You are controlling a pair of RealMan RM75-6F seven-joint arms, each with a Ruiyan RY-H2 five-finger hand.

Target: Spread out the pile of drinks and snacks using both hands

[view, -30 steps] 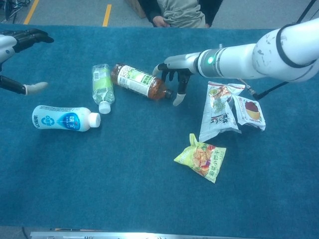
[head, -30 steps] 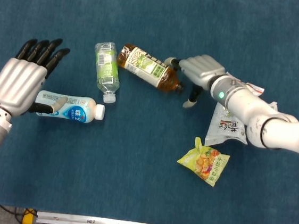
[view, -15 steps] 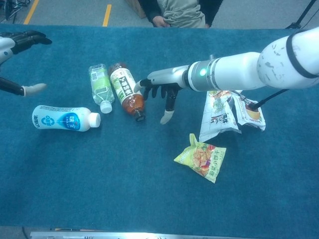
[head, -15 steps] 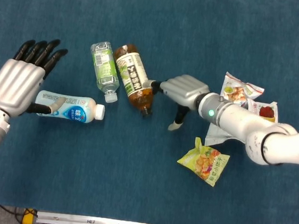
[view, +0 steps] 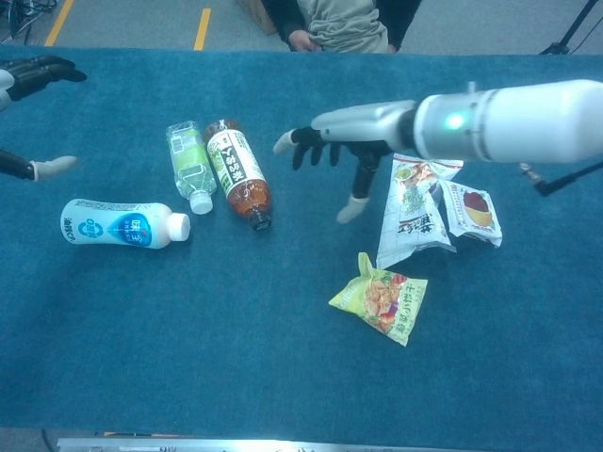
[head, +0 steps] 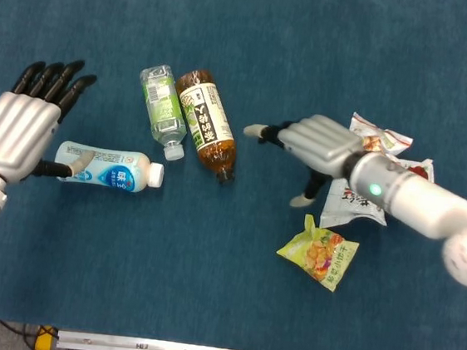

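Observation:
A brown tea bottle (head: 206,127) (view: 236,172) lies beside a green bottle (head: 163,109) (view: 189,161), both caps toward me. Left of them lies a white and blue bottle (head: 113,168) (view: 121,224). My right hand (head: 316,146) (view: 349,139) hovers open, fingers spread, to the right of the tea bottle and apart from it. A yellow snack bag (head: 319,253) (view: 381,298) lies near the front. A white snack bag (head: 351,196) (view: 412,208) and a red-printed packet (head: 416,170) (view: 471,210) lie partly under my right arm. My left hand (head: 20,123) is open above the white bottle's base.
The blue cloth table (head: 207,264) has free room at the front and the far side. A seated person (view: 341,21) shows beyond the far edge in the chest view.
My right hand swept the tea bottle leftward and turned it alongside the green bottle, then drew back to the right and lifted off. My left hand barely shifted.

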